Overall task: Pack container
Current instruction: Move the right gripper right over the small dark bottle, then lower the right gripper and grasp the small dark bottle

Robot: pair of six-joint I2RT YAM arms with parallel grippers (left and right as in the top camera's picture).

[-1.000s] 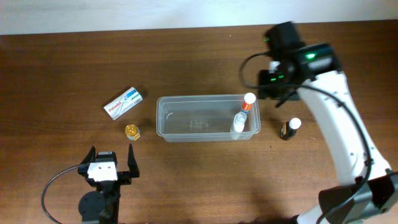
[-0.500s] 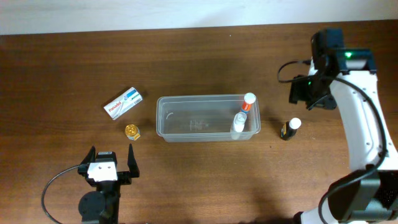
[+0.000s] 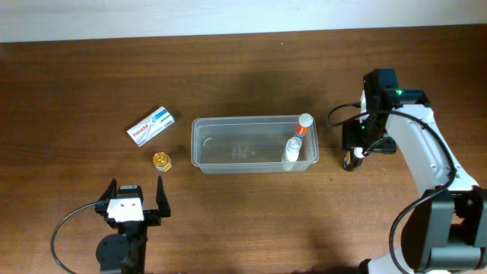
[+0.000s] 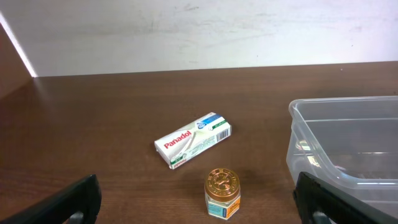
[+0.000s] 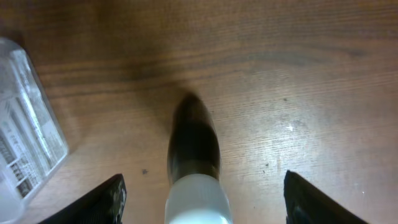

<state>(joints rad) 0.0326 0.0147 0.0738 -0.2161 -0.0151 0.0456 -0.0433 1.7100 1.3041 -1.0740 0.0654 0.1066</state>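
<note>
The clear container (image 3: 242, 119) stands mid-table; in its right end are a clear bottle (image 3: 291, 152) and a white-capped tube with an orange band (image 3: 304, 124). My right gripper (image 3: 352, 147) is open above a dark bottle with a white cap (image 3: 351, 160), right of the container. In the right wrist view the bottle (image 5: 193, 146) stands between the open fingers (image 5: 202, 210), apart from both. My left gripper (image 3: 135, 199) is open and empty near the front edge. A Panadol box (image 3: 152, 126) and a gold-lidded jar (image 3: 161, 160) lie left of the container.
In the left wrist view the jar (image 4: 222, 193) stands just ahead of the open fingers (image 4: 196, 211), the Panadol box (image 4: 193, 140) behind it, the container's wall (image 4: 298, 149) at right. The container's corner (image 5: 28, 124) shows left in the right wrist view.
My right arm has swung from above the container's right end out to the right, then come down over the dark bottle. The left arm and the objects have not moved.
</note>
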